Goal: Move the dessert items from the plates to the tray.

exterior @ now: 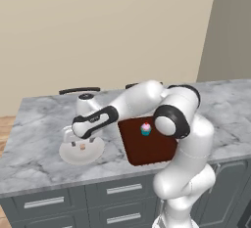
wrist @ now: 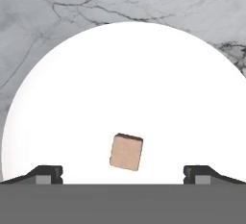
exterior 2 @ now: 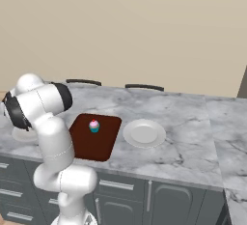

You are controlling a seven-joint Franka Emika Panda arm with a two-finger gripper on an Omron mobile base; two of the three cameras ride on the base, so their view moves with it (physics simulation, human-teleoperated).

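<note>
Gripper is held wide open and empty over the morsel on the plate near the counter's front left edge, so a descent and closing are judged next, the cupcake being already on the tray.

Counter layout: tray between two plates.
Cupcake sits on tray; left plate holds morsel, right plate beside tray, all on counter.
</note>
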